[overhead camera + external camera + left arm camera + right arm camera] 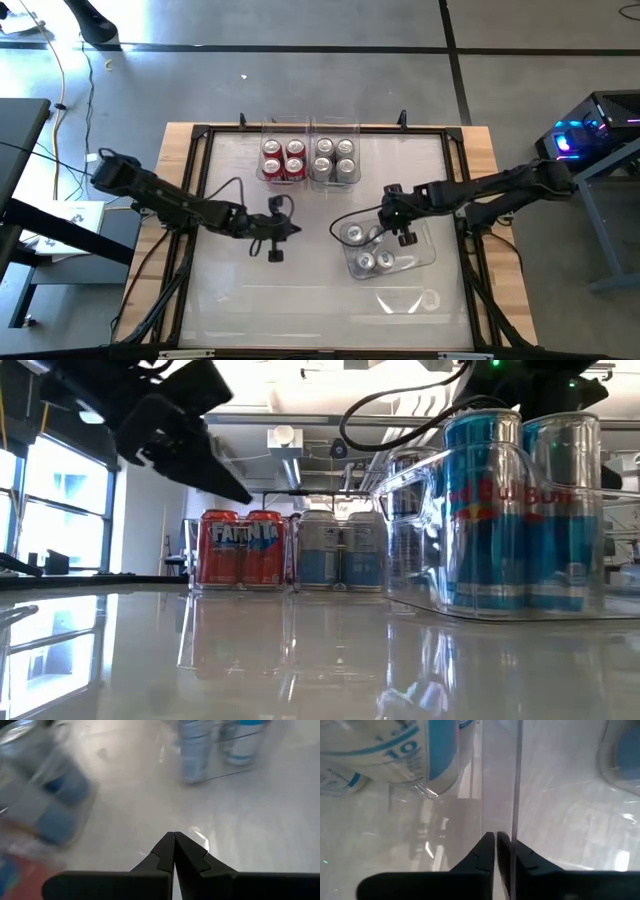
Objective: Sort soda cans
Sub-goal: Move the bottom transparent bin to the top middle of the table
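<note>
1. Dark fingers of the left hand (pixel 291 229) are pressed together and hold nothing; it hangs over bare worktop left of centre.
2. Right hand (pixel 398 228) has its fingertips at the clear wall of the near bin (pixel 428 255); whether they touch that wall cannot be told.
3. Near bin holds four cans (pixel 365 262) standing upright; in the low view they show blue and silver bodies (pixel 483 510).
4. Two clear bins stand side by side at the far edge; the left bin (pixel 261 150) holds four red cans (pixel 283 158), the right bin (pixel 357 150) four silver-grey cans (pixel 334 157).
5. One more clear bin (pixel 412 299) sits nearer the front, apart from the others.
6. Worktop (pixel 300 290) is glossy white with a wooden rim; cables trail across it from both arms.
7. Beyond it, a grey floor, a window at left, and a device with blue lights (pixel 570 140) at right.
</note>
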